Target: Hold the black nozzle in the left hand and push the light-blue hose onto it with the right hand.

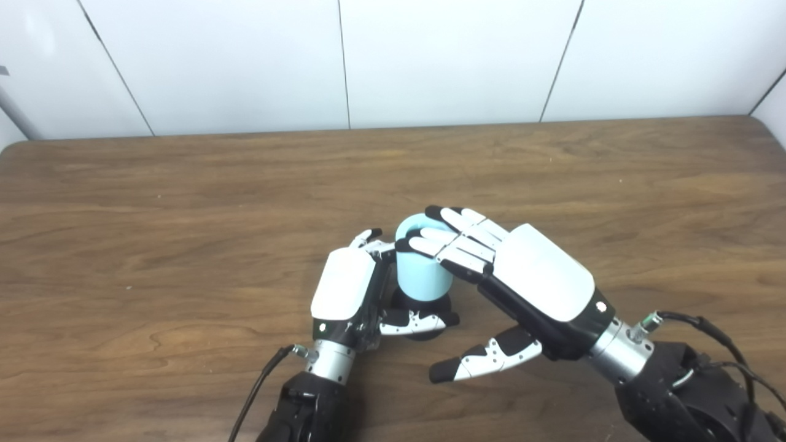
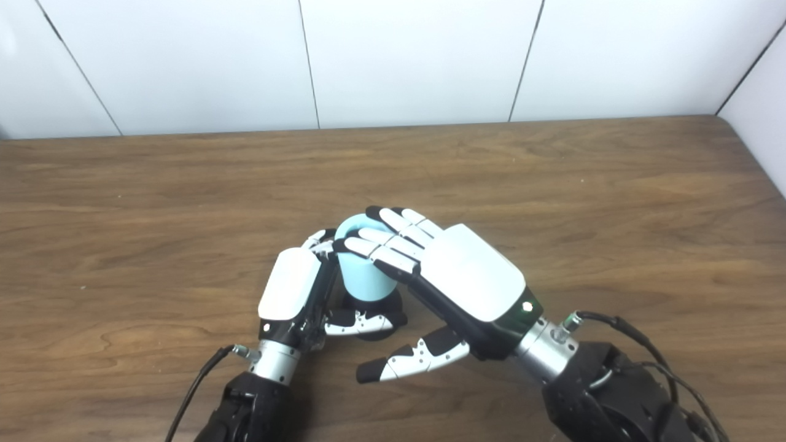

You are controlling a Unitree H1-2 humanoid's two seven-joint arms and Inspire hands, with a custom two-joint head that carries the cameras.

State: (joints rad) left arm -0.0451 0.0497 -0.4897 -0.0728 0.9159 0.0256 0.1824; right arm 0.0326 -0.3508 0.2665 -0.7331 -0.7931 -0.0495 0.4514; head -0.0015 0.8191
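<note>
A: Left robot hand [image 1: 344, 288] near the desk's [image 1: 153, 245] front edge, about mid-width, curled round the black nozzle [image 1: 424, 304], thumb across its base. Touching beside it, the light-blue hose [image 1: 422, 270], upright, already seated over the nozzle's top.

B: Right robot hand [image 1: 528, 279]?

A: Fingers [image 1: 439, 245] laid flat over the hose's top rim, thumb hanging free below; pressing, not pinching. Closest to spread.

B: Best way to finish?

A: Probably push straight down along the hose's axis, keep the left grip firm so nothing tips. Seating depth hidden by the fingers.

B: Anything inside the hose?

A: Open end mostly covered; cannot tell.
</note>
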